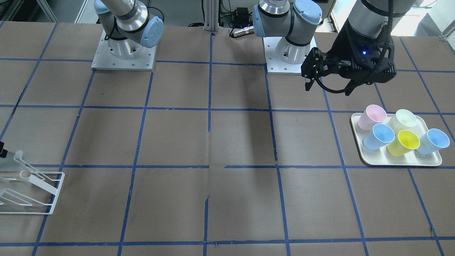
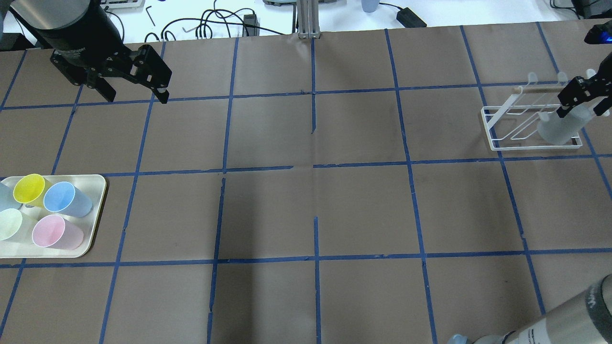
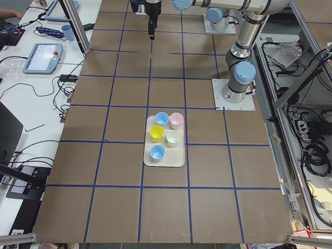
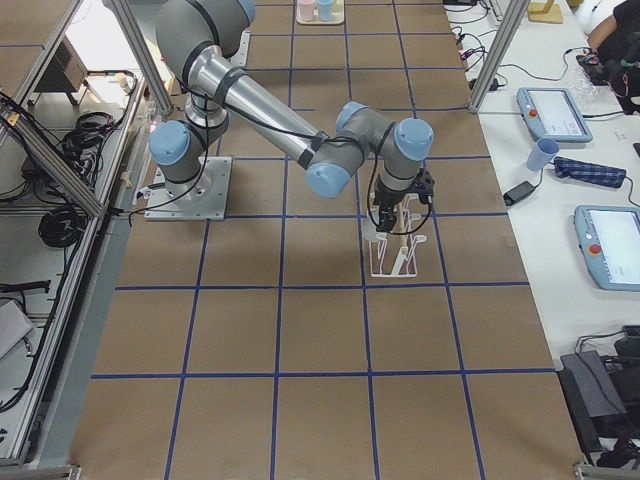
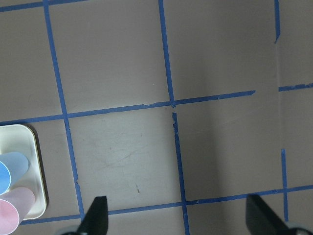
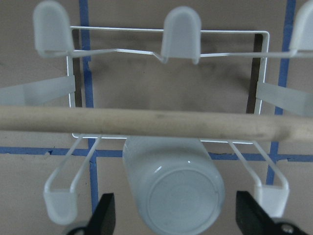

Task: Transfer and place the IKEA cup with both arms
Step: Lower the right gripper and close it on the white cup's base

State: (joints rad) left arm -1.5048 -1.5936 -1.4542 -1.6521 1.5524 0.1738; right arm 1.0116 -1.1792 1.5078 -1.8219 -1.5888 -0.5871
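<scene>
- Right gripper (image 6: 176, 211): my jaws stand wide open and straddle the cup (image 6: 173, 193). In the wrist view a slim gap shows between each fingertip and the cup wall, so I grip nothing.
- Cup: pale grey, resting tilted in the rack (image 6: 181, 29) at the table's end on my right, with its closed base turned towards my right wrist camera. In that view it lies just below the wooden bar (image 6: 146, 122), between two wire prongs.
- Rack: white wire with capped prong tips. It stands on the table (image 1: 213, 142), which is brown and marked with a grid of blue tape.
- Left gripper (image 1: 328, 89): my jaws are spread wide and hold nothing. It hangs above bare table near my left base, well apart from the rack.
- Tray (image 1: 401, 163): cream, near the table's end on my left, slightly on the bases' side of my left gripper. It carries five cups: pink (image 1: 371, 117), pale green (image 1: 405, 119), yellow (image 1: 403, 142) and two blue (image 1: 378, 137) (image 1: 433, 140). All five are packed closely together.
- Left wrist view: only the tray's corner and two cups show at the frame's left edge.
</scene>
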